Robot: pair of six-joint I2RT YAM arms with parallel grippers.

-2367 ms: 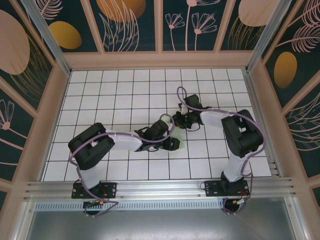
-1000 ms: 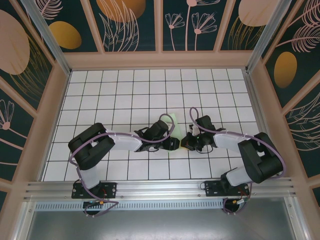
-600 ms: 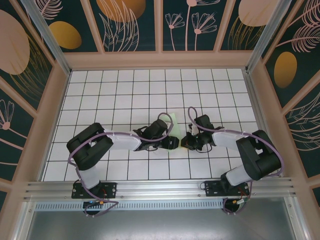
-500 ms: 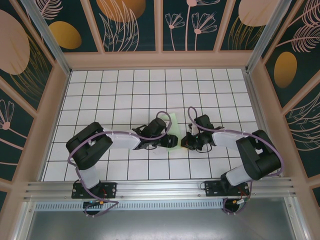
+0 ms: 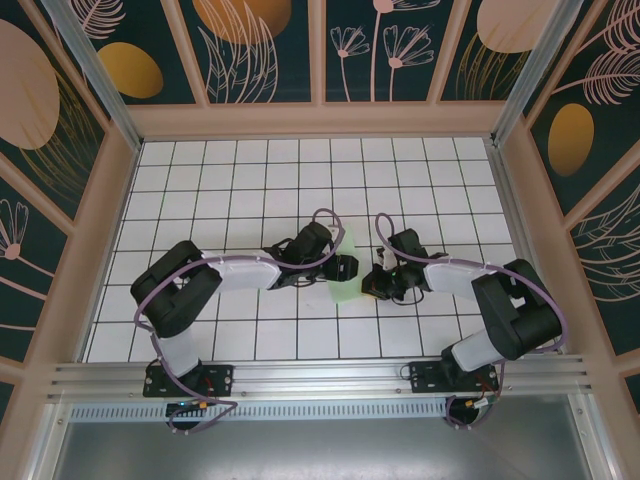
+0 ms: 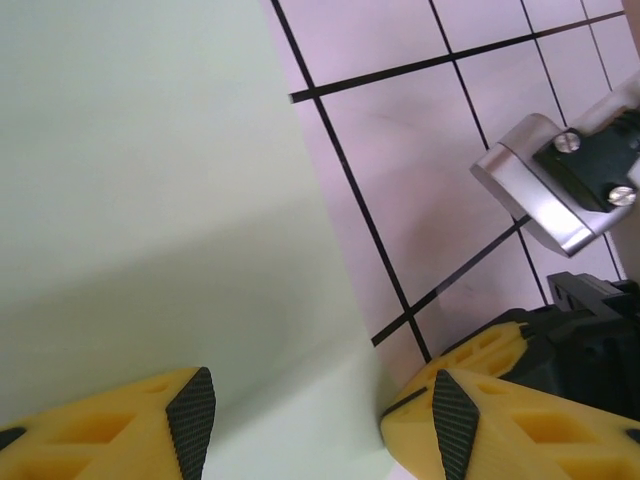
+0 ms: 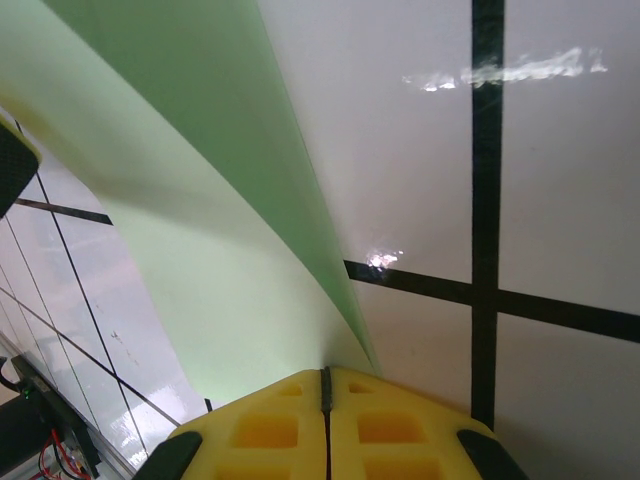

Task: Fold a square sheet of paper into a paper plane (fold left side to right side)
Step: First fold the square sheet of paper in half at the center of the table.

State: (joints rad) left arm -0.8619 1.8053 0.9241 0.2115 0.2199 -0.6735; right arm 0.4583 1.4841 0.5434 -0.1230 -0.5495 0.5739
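The square sheet of paper (image 5: pixel 346 291) is pale mint green and lies folded over in the middle of the table, between my two grippers. In the left wrist view the paper (image 6: pixel 150 200) spreads flat under my left gripper (image 6: pixel 320 430), which is open with its yellow fingers (image 6: pixel 190 420) straddling the sheet's right edge. My left gripper (image 5: pixel 346 268) hovers over the sheet. My right gripper (image 7: pixel 325 400) is shut, its tips set against the corner where the raised green layer (image 7: pixel 200 150) meets the table. I cannot tell if paper is pinched. It sits just right of the sheet (image 5: pixel 371 288).
White grid tiles with black lines (image 5: pixel 240 190) cover the table inside a wooden-framed enclosure (image 5: pixel 320 120). The right gripper's silver bracket (image 6: pixel 545 180) and yellow finger (image 6: pixel 480 350) sit close beside my left fingers. An aluminium rail (image 5: pixel 320 375) runs along the near edge.
My left gripper slid away from the near edge along the paper and opened wider. The right arm swung in to the sheet's right side earlier and is now still.
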